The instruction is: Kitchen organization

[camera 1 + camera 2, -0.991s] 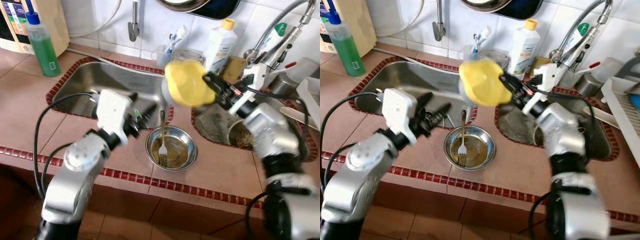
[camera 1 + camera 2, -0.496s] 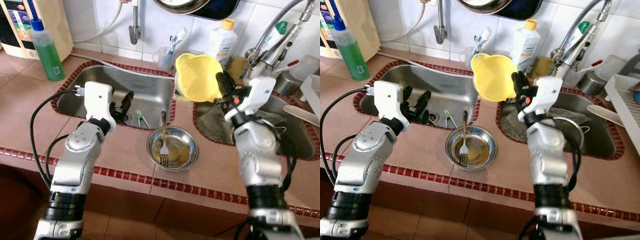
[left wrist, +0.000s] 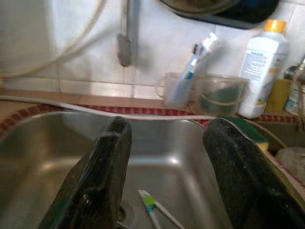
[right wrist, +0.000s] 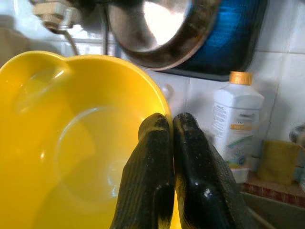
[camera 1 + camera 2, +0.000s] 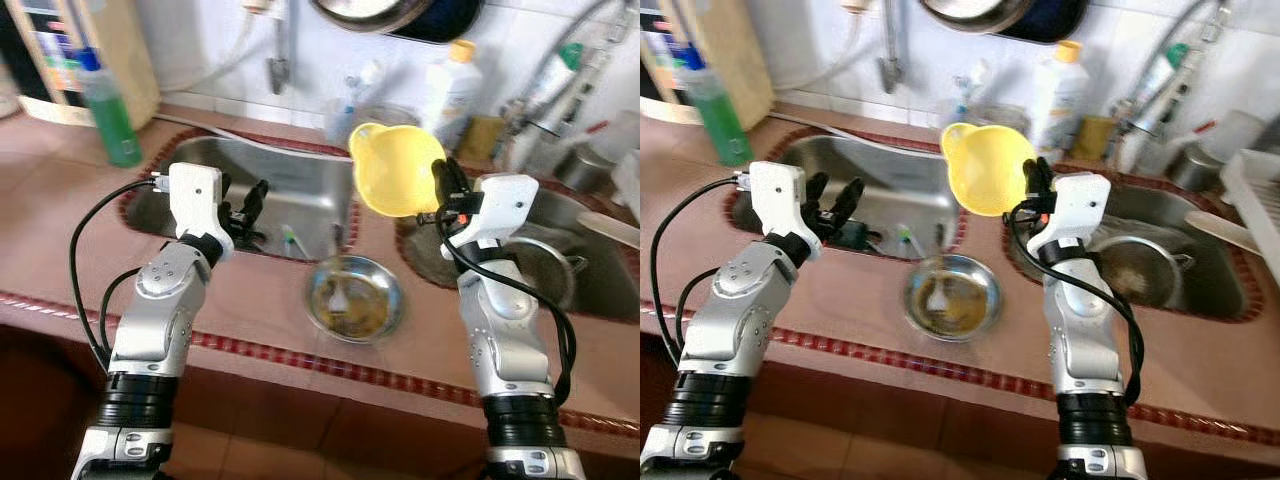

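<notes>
My right gripper (image 5: 440,188) is shut on the rim of a yellow plastic bowl (image 5: 393,172), which it holds tilted in the air above the strip between the two sinks. In the right wrist view the bowl's rim (image 4: 86,143) is pinched between the fingers (image 4: 151,162). My left gripper (image 5: 252,204) stands open with nothing in it, over the near edge of the left sink (image 5: 275,180). A steel bowl (image 5: 355,298) with a fork in it sits on the counter between my arms. Toothbrushes (image 3: 155,209) lie in the left sink.
A green soap bottle (image 5: 108,112) stands at the back left. A white bottle (image 5: 449,92), clear cups (image 3: 209,95) and a sponge line the back wall. The right sink (image 5: 560,270) holds a pot. A dish rack (image 5: 1255,200) is at the far right.
The view has shifted and is blurred, so the camera moved. The right gripper with the yellow bowl has come slightly lower and nearer. The left gripper is much as before.
</notes>
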Controlling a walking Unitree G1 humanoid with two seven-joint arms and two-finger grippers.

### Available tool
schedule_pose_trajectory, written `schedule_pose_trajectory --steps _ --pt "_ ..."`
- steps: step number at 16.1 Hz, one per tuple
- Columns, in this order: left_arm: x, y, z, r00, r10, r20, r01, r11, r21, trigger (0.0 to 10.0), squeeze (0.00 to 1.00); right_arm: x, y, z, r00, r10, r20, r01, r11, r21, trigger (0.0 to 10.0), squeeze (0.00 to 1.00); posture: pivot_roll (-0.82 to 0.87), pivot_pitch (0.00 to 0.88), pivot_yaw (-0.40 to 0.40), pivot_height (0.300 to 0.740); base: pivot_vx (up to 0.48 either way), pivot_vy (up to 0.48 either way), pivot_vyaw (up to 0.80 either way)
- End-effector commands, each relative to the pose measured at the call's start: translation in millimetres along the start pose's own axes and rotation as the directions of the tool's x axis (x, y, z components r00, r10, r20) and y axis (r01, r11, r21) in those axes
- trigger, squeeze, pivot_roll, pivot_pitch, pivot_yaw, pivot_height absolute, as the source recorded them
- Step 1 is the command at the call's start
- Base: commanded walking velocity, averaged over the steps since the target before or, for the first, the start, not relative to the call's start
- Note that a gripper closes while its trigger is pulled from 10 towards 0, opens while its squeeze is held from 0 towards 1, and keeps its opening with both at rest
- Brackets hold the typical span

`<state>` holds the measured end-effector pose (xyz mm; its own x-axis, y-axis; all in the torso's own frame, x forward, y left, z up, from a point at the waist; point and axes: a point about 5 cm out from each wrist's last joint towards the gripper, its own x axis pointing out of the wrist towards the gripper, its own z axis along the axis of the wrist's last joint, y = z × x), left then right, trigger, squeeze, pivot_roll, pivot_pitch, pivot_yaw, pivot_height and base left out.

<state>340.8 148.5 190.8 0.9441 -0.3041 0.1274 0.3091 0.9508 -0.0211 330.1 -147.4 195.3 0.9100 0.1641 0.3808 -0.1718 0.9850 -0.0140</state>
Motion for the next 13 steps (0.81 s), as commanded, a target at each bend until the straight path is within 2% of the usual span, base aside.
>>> schedule_pose_trajectory --steps 1,7,13 --pt "2.5 1.8 4.7 1.0 0.001 0.015 -0.001 1.0 0.008 10.0 0.0 1.7 3.5 6.2 1.0 0.009 0.026 -0.008 1.0 -0.007 10.0 0.0 0.01 0.022 -0.053 0.74 0.0 0.356 0.0" --pt "1.8 -0.9 2.9 1.0 -0.009 0.015 0.009 1.0 0.006 10.0 0.0 0.6 6.3 5.9 1.0 0.013 0.018 -0.013 1.0 -0.006 10.0 0.0 0.02 0.024 -0.063 0.74 0.0 0.348 0.0" --pt "0.3 -3.4 1.5 1.0 -0.015 0.011 0.015 0.999 0.051 10.0 0.0 0.4 10.9 4.6 1.0 0.026 0.013 -0.026 1.0 0.002 10.0 0.0 0.03 0.016 -0.064 0.74 0.0 0.0 0.0"
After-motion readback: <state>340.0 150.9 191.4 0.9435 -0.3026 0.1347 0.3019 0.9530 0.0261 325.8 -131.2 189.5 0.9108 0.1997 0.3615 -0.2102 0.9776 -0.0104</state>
